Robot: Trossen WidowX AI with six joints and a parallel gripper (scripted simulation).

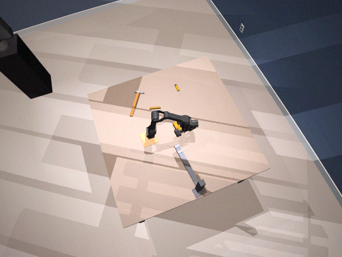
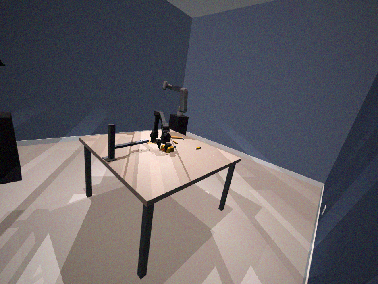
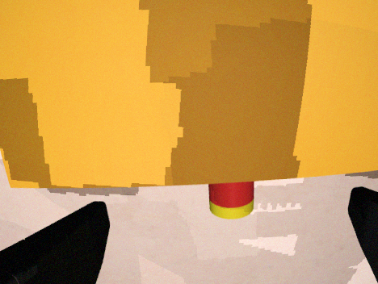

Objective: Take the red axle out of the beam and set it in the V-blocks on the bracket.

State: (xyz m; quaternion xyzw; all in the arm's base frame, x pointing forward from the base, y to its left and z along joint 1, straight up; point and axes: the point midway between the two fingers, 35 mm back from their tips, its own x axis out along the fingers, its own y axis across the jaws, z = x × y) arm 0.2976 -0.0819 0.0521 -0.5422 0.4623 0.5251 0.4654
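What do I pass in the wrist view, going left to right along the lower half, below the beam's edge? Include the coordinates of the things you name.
Left fingertip of the gripper [image 3: 228, 215], black → protruding end of the red axle [image 3: 231, 195], with its yellow tip → right fingertip, black.

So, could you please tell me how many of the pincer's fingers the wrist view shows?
2: one finger at the lower left, the other finger at the right edge, well apart, with the axle's end showing between them. Neither is hidden, though both run out of frame.
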